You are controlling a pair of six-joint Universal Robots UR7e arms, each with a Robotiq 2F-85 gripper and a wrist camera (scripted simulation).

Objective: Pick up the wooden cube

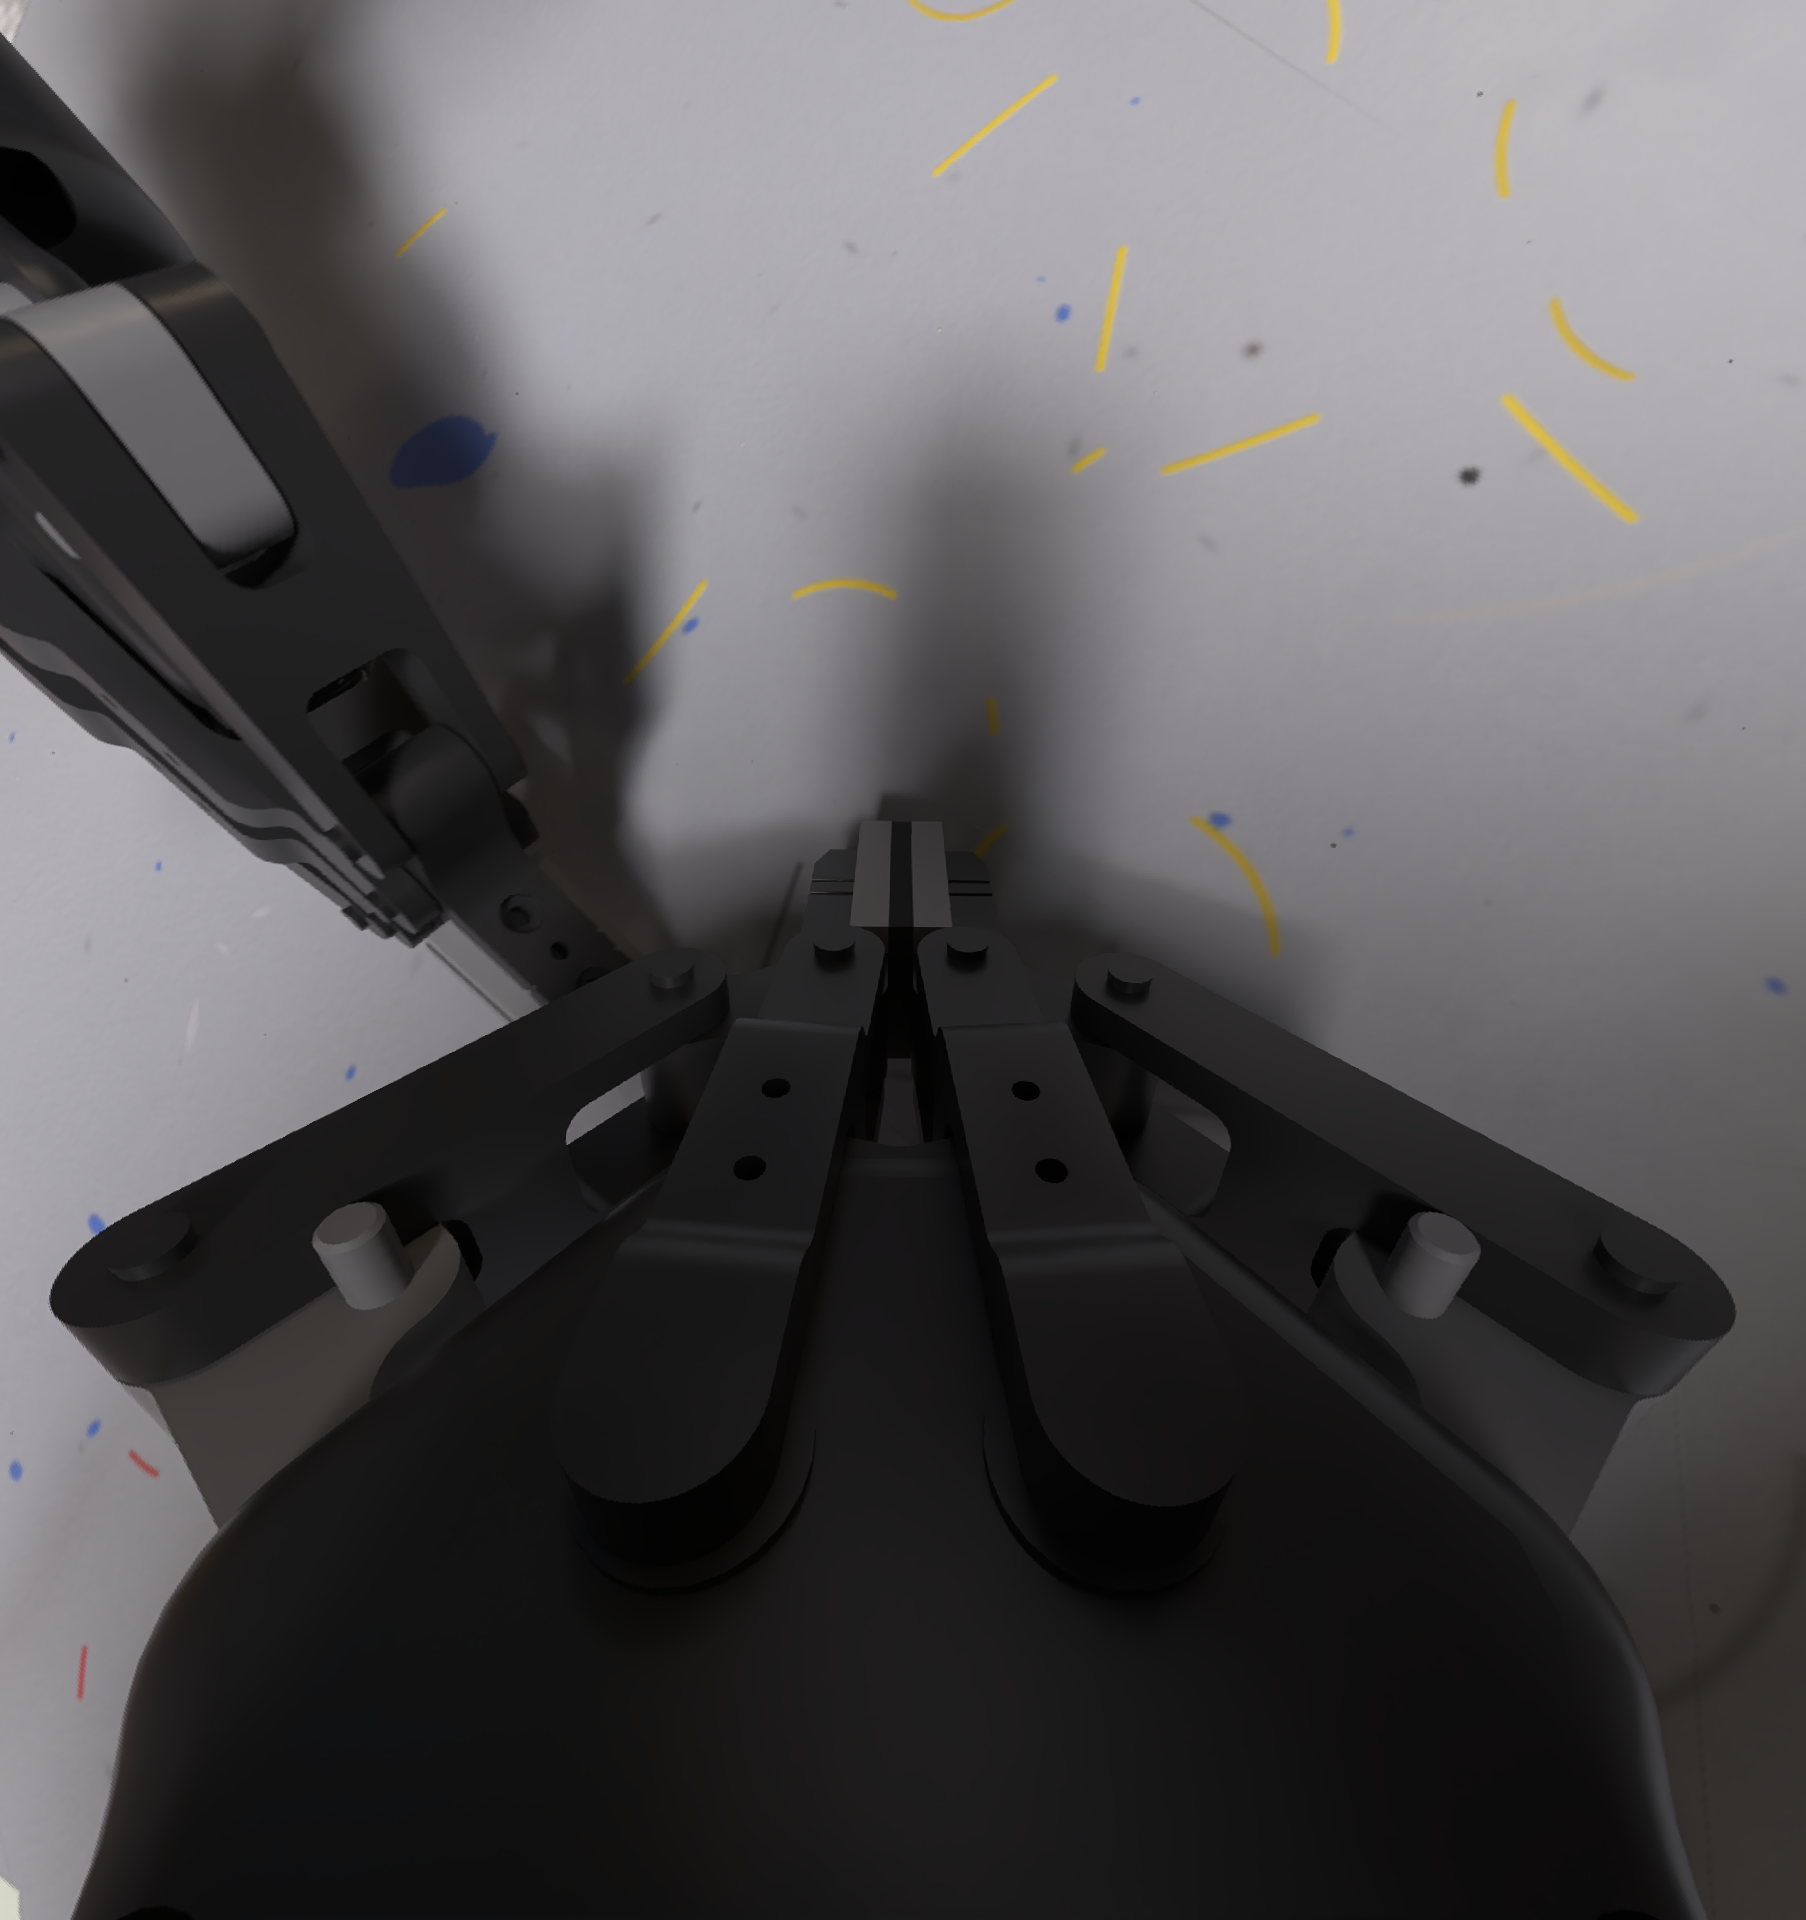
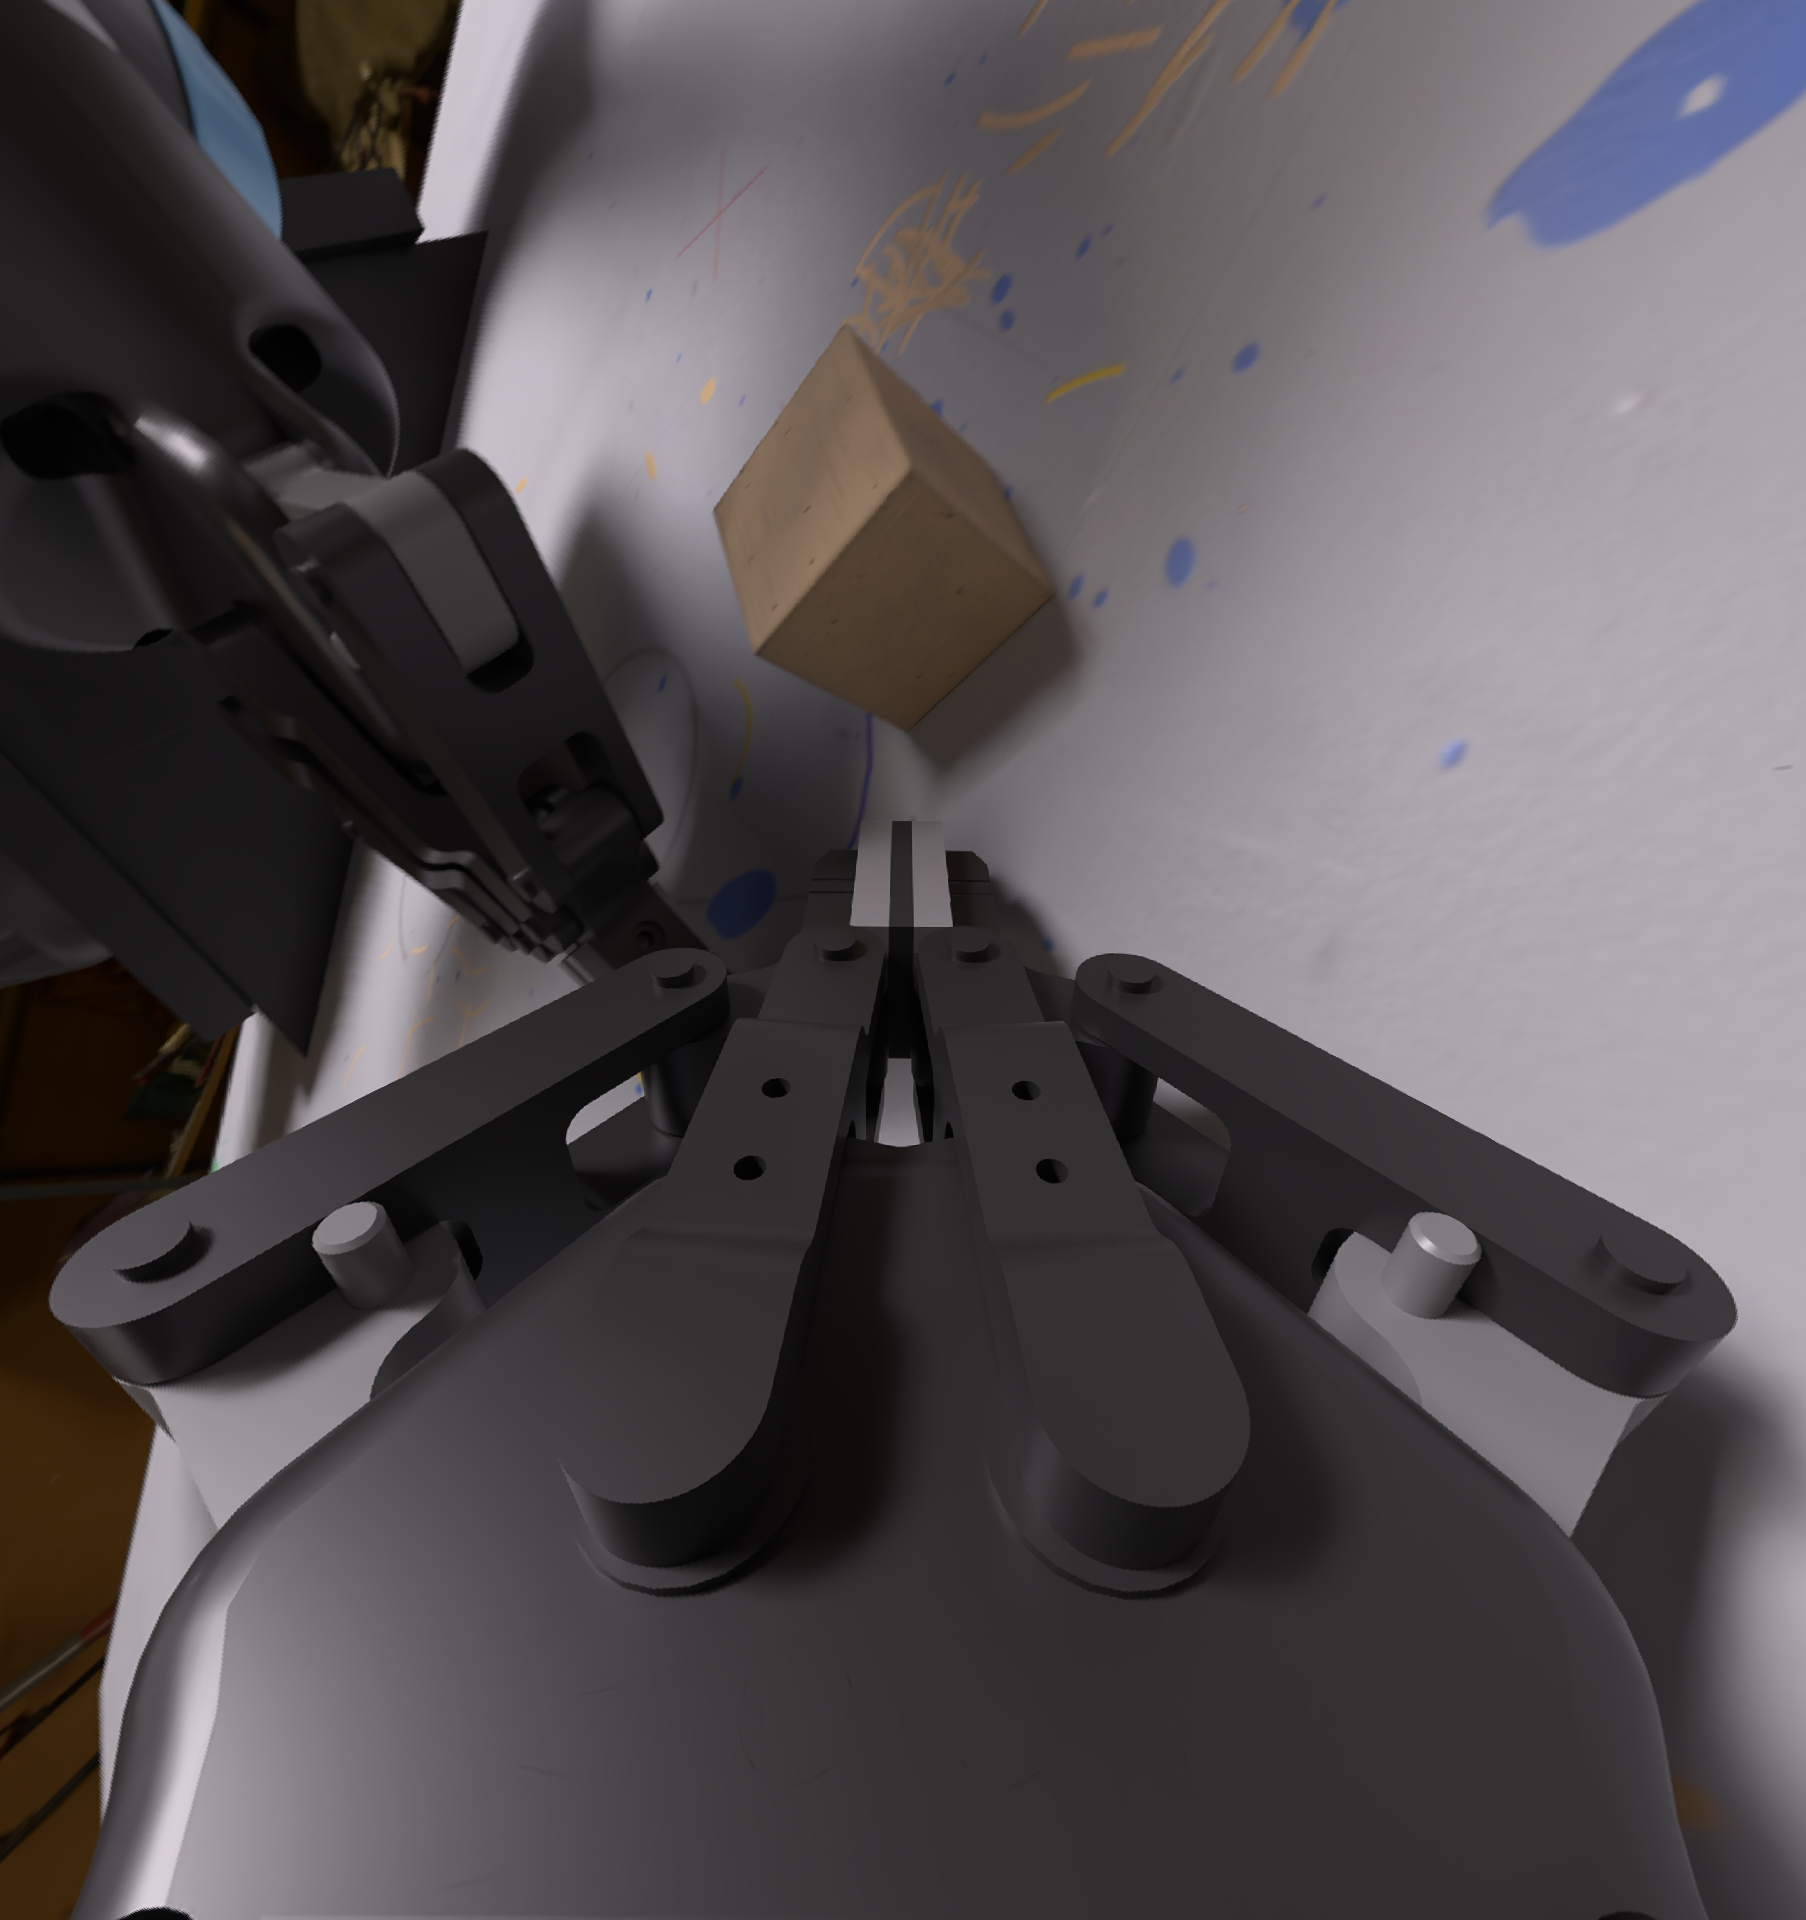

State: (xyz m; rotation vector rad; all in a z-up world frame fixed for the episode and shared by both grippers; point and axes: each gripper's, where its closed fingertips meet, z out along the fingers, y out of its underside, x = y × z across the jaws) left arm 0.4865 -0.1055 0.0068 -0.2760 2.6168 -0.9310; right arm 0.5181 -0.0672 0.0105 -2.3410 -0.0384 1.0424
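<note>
The wooden cube [image 2: 878, 540] is a plain light-brown block resting on the white paint-marked table [image 2: 1450, 727], seen only in the right wrist view. My right gripper [image 2: 901, 862] is shut and empty, its tips a short way below the cube in the picture, not touching it. My left gripper [image 1: 901, 868] is shut and empty over the table [image 1: 1294, 644], in its own dark shadow. The cube is not in the left wrist view. The other arm's gripper shows at the left of each view, in the left wrist view [image 1: 255, 623] and in the right wrist view [image 2: 379, 707].
The table carries yellow strokes [image 1: 1242, 442] and blue spots [image 1: 442, 449], with a large blue patch [image 2: 1657, 135] at the right view's top right. The table's edge [image 2: 442, 260] runs along the left of the right wrist view, with dark clutter beyond it.
</note>
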